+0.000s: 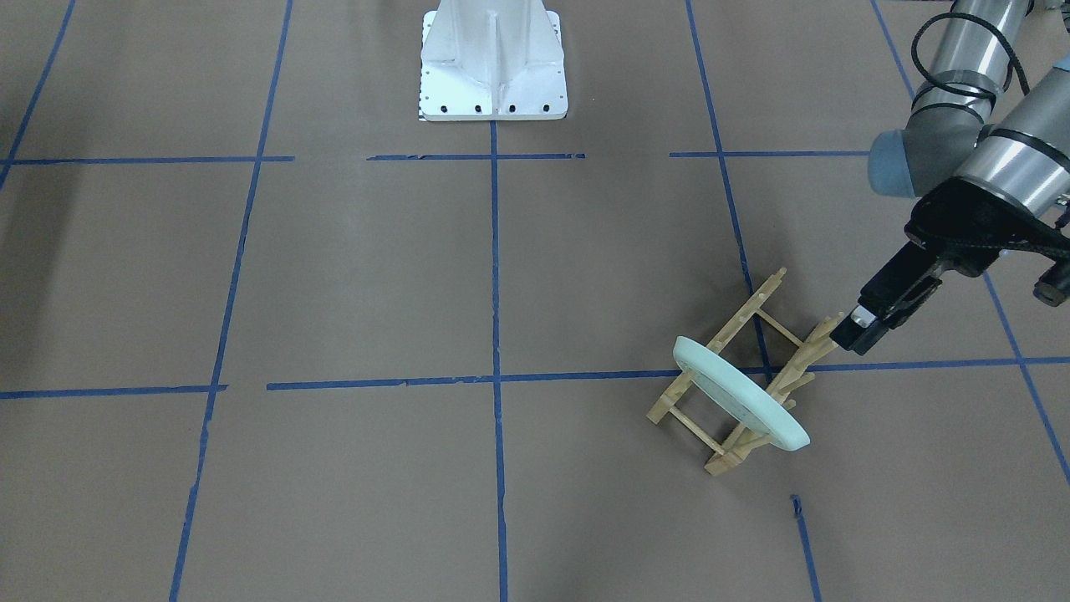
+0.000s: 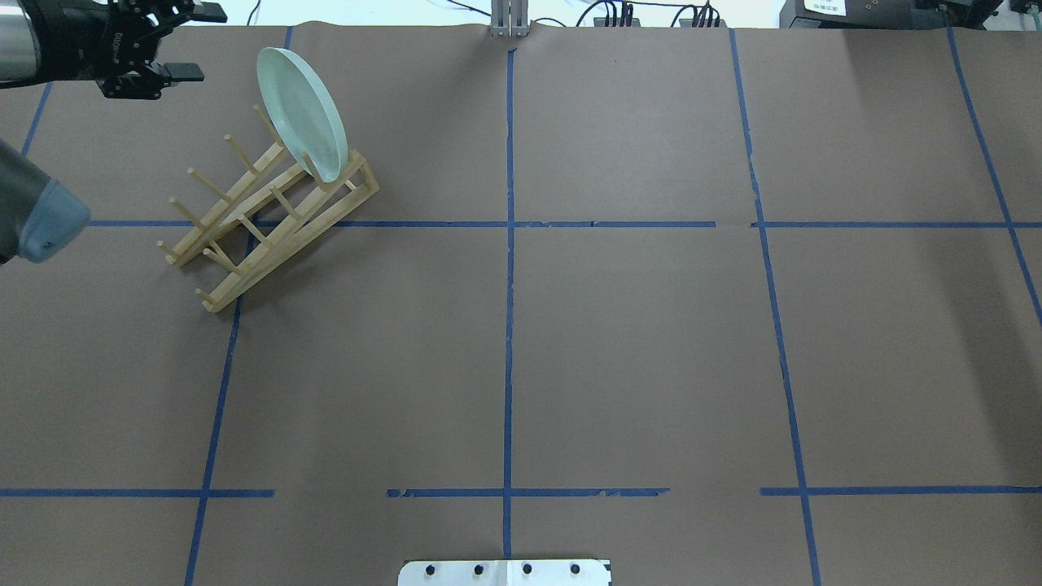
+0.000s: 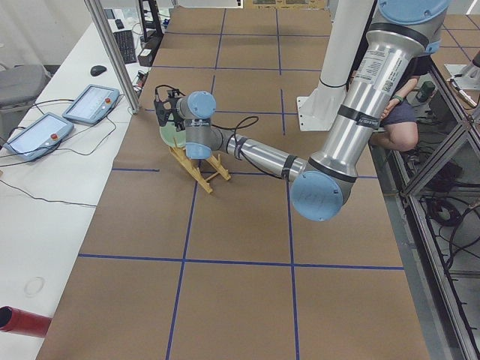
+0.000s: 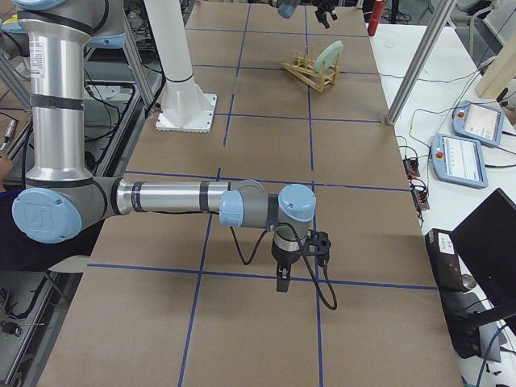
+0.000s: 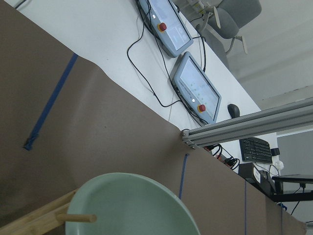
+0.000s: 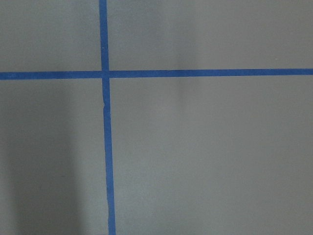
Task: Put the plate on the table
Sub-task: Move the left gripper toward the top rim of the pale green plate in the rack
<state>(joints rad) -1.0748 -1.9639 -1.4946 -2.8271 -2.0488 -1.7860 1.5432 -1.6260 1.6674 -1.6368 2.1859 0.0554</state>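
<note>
The pale mint-green plate [image 2: 301, 110] stands on edge in the end slot of a wooden peg rack [image 2: 269, 220] on the brown table [image 2: 635, 342]. It also shows in the front view [image 1: 740, 393] and fills the bottom of the left wrist view [image 5: 132, 205]. My left gripper [image 2: 210, 42] is open and empty. It hovers beside the plate, a short gap from its rim, and over the rack's pegs in the front view [image 1: 853, 333]. My right gripper [image 4: 280, 284] points down at the table far from the rack. I cannot tell whether it is open or shut.
The white robot base [image 1: 493, 58] stands at the table's robot side. An aluminium post [image 3: 112, 52] rises at the table's edge behind the rack. Two teach pendants [image 5: 198, 88] with cables lie on the white bench beyond it.
</note>
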